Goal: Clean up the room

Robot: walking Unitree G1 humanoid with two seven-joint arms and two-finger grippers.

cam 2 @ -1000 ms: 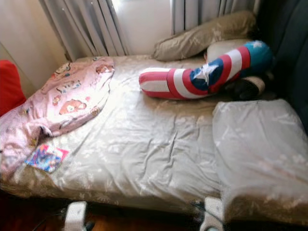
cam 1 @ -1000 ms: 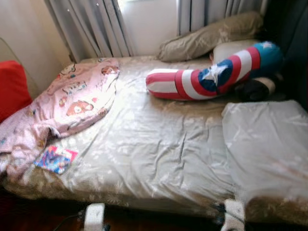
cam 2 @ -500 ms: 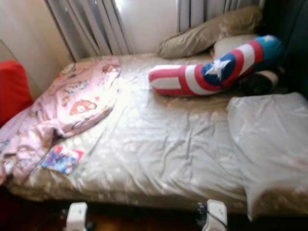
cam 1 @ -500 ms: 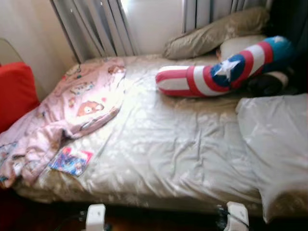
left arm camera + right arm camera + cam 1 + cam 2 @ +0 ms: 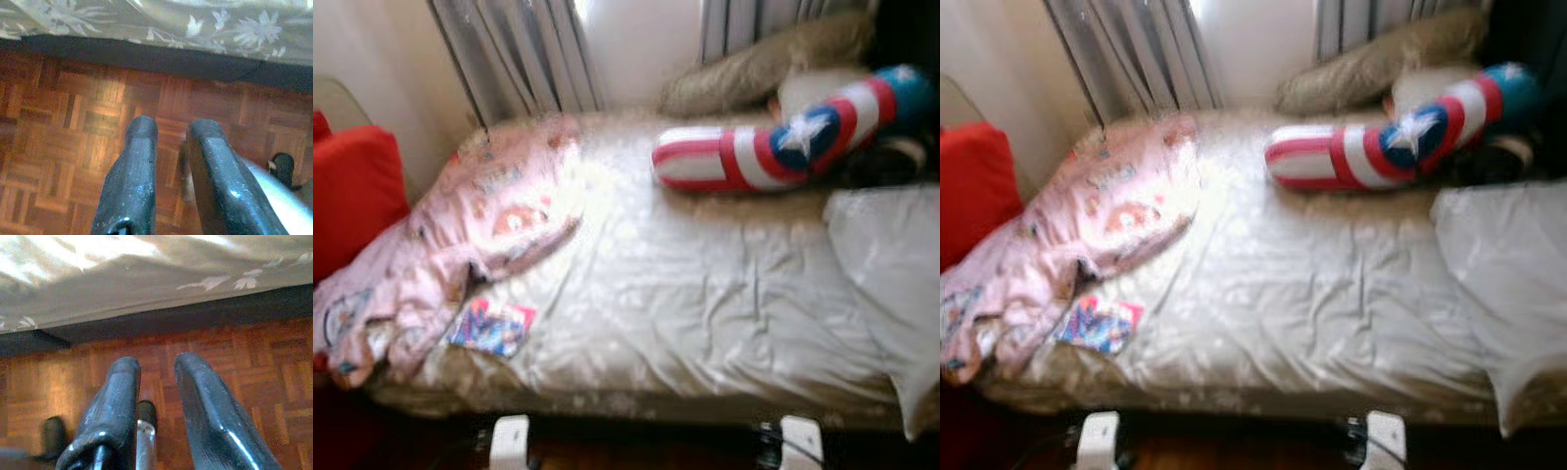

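Wide bed with a wrinkled beige floral-print sheet [image 5: 705,294] spans the scene, near edge just above the dark wood parquet floor [image 5: 73,122]. Grey-and-white striped curtains [image 5: 519,54] hang at the far side with a bright window gap between them. Crumpled pink cartoon-print blanket [image 5: 470,225] sprawls over the bed's left part, spilling off the near-left corner. Red cushion [image 5: 352,196] sits off the bed's left side, beside the blanket. Pale grey pillow [image 5: 891,264] lies on the right part of the bed, near edge overhanging. Long red, white and blue striped bolster with a white star [image 5: 783,147] lies across the far right. Olive-beige pillow [image 5: 754,64] is behind it, against the curtains. Dark object at far right behind the bolster — too blurred to tell what. Small colourful flat book [image 5: 491,328] rests on the sheet near the left front edge, touching the blanket's hem.

Both arms hang low in front of the bed. Left tool [image 5: 168,132] and right tool [image 5: 156,364] hang above the parquet, fingers narrowly parted, holding nothing.
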